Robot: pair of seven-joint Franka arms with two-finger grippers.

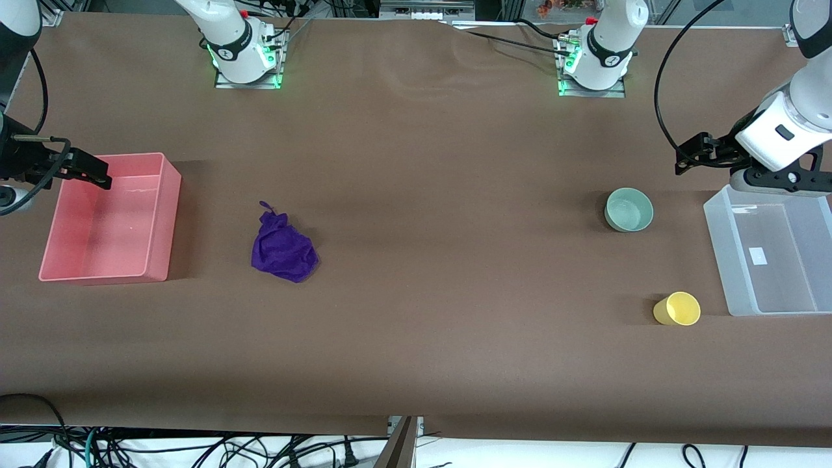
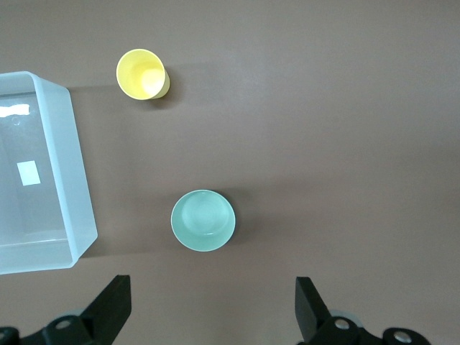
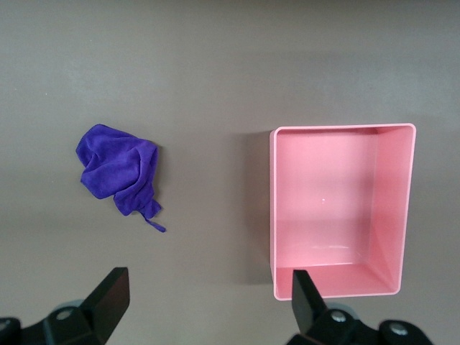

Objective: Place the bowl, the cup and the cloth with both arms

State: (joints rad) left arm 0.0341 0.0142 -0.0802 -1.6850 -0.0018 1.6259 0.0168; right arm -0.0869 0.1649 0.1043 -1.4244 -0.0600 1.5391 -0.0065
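The mint-green bowl (image 1: 629,209) stands upright on the table toward the left arm's end; it also shows in the left wrist view (image 2: 203,220). The yellow cup (image 1: 677,309) stands nearer the front camera than the bowl, also in the left wrist view (image 2: 142,73). The purple cloth (image 1: 283,249) lies bunched toward the right arm's end, also in the right wrist view (image 3: 118,169). My left gripper (image 1: 688,156) (image 2: 212,302) is open and empty, up over the table beside the clear bin. My right gripper (image 1: 97,174) (image 3: 208,295) is open and empty over the pink bin's rim.
An empty pink bin (image 1: 162,214) (image 3: 273,208) stands at the right arm's end, beside the cloth. An empty clear plastic bin (image 1: 728,253) (image 2: 72,187) stands at the left arm's end, beside the bowl and cup. A brown cover spans the table.
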